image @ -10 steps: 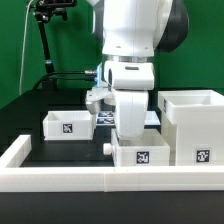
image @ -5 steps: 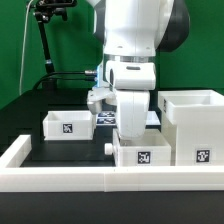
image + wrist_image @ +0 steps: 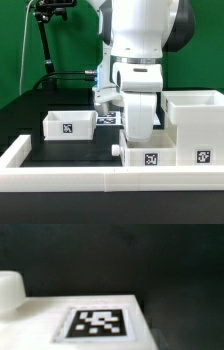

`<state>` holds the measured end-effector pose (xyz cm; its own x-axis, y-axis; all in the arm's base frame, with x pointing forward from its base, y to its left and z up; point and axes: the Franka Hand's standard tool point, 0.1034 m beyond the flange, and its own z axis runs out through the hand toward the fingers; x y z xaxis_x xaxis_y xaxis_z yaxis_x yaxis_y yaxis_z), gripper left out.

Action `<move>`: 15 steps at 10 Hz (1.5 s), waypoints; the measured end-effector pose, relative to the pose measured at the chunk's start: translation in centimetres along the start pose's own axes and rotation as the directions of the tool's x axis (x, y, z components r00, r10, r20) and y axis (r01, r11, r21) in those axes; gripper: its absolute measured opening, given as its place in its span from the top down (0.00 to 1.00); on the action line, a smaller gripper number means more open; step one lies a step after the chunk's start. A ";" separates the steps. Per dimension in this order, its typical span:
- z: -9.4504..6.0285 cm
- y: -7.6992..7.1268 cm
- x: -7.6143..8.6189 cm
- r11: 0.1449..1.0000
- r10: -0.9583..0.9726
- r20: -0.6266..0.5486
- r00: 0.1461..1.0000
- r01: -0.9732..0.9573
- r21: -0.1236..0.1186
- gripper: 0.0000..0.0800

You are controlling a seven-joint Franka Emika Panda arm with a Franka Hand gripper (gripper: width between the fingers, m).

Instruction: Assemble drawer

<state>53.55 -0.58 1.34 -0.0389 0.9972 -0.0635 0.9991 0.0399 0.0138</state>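
Observation:
A small white tray (image 3: 148, 156) with a tag on its side and a knob (image 3: 118, 150) sits just behind the front rail. My gripper (image 3: 140, 138) reaches down into it; the hand hides the fingers, and the tray moves with them. The wrist view shows this tray's tagged white face (image 3: 98, 321) close up, with no fingertips in sight. The tall boxy shell (image 3: 195, 125) stands directly to the tray's right in the exterior view. A second small tray (image 3: 68, 124) sits at the exterior view's left.
A long low white rail (image 3: 90, 176) runs along the front. The marker board (image 3: 105, 118) lies behind the trays. A black stand (image 3: 42, 45) rises at the back left. A white rounded shape (image 3: 9, 288) shows at the wrist view's edge.
The arm and the small tray under it have shifted toward the exterior view's right, closer to the shell. The other tray has not moved, but the shell has been nudged slightly.

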 end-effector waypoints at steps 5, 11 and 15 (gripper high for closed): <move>0.4 0.0 0.1 0.999 0.034 -0.001 0.999 -0.034 0.004 0.95; 0.4 0.1 0.7 0.995 0.102 -0.004 0.995 -0.102 0.004 0.95; 0.3 0.2 1.7 0.996 0.088 -0.009 0.996 -0.088 -0.006 0.95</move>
<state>53.64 1.14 0.89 0.0494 0.9974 -0.0526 0.9985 -0.0481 0.0251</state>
